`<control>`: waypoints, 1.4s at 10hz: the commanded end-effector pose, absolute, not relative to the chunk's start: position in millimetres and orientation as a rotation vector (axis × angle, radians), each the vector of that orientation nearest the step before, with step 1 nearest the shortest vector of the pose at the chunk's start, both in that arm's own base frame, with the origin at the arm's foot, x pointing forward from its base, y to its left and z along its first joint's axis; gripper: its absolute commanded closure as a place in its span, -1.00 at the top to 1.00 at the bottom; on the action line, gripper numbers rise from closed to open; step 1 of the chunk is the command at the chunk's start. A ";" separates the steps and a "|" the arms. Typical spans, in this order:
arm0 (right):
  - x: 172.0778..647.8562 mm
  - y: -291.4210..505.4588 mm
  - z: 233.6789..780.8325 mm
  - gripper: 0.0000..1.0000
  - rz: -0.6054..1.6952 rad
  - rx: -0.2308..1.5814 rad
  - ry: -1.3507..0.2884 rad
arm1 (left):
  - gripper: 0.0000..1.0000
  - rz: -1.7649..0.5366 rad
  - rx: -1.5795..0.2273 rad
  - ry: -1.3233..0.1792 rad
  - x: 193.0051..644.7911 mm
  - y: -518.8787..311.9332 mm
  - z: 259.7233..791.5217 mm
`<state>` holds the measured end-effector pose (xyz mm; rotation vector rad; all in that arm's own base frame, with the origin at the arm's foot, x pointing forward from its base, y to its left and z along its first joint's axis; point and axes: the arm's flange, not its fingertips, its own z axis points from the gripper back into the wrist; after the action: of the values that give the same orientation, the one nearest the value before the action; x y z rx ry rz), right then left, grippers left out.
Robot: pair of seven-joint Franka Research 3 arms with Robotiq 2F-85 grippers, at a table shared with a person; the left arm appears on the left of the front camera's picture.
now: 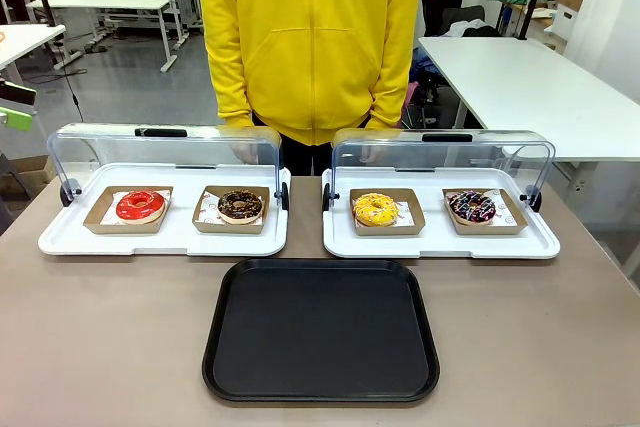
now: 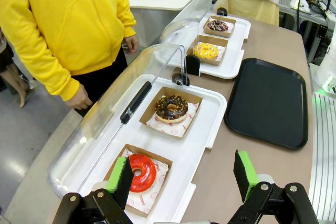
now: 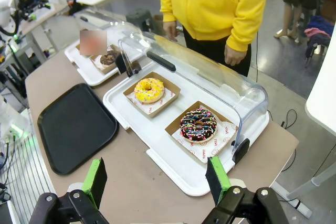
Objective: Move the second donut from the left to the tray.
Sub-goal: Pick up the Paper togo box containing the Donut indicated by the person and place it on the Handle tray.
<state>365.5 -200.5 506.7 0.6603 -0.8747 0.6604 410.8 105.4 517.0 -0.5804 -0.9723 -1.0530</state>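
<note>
The second donut from the left (image 1: 240,205) is dark chocolate-glazed with light sprinkles and sits in a small brown cardboard tray (image 1: 232,211) on the left white tray; the left wrist view has this donut (image 2: 171,108) ahead of the fingers. The black tray (image 1: 321,330) lies empty on the table in front of the white trays, also seen as the black tray (image 2: 268,101) and the black tray (image 3: 74,125). My left gripper (image 2: 184,176) stands open above the table edge near the red donut (image 2: 142,172). My right gripper (image 3: 157,179) stands open above the table, short of the right white tray.
Two white trays (image 1: 165,237) (image 1: 440,239) have their clear domed lids raised. A red donut (image 1: 140,205), a yellow donut (image 1: 376,209) and a dark donut with coloured drizzle (image 1: 471,206) sit in cardboard trays. A person in a yellow hoodie (image 1: 310,37) stands at the far side.
</note>
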 end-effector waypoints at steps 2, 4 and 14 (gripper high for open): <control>369.1 -202.1 508.3 1.00 0.675 0.664 -0.908 | 1.00 -1.050 -0.591 -0.991 413.7 104.1 519.1; 369.1 -202.1 508.3 1.00 0.675 0.664 -0.908 | 1.00 -1.050 -0.591 -0.991 413.7 104.1 519.1; 369.1 -202.1 508.3 1.00 0.675 0.664 -0.908 | 1.00 -1.050 -0.591 -0.991 413.7 104.1 519.1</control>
<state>365.5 -200.5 506.5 0.6602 -0.8745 0.6606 410.8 105.4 517.0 -0.5804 -0.9724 -1.0530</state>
